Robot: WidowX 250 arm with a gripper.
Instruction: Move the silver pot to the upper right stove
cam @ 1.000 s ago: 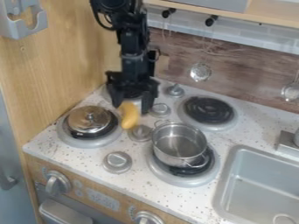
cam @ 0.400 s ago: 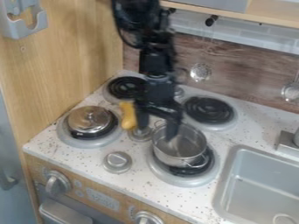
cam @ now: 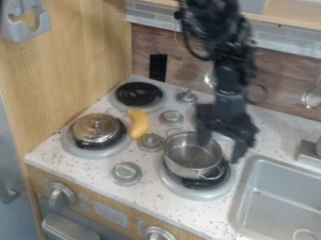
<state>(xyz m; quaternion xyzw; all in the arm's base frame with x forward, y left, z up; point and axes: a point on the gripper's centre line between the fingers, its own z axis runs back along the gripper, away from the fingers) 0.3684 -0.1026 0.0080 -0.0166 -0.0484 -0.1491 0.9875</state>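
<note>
Black two-finger gripper (cam: pixel 220 140): parted, empty, at the rear-right rim, presumably for a pinch | round silver metal pot (cam: pixel 190 161): upright on silver-ringed black front-right burner (cam: pixel 183 191), awaiting transfer | curved yellow toy banana (cam: pixel 138 124): left of pot, apparently incidental

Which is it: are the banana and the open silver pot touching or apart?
Apart: the camera view shows speckled countertop between the banana and the pot.

The pot (cam: pixel 188 162) sits on the front right burner (cam: pixel 180 188), between the banana (cam: pixel 139 125) and the sink (cam: pixel 276 192)
</note>
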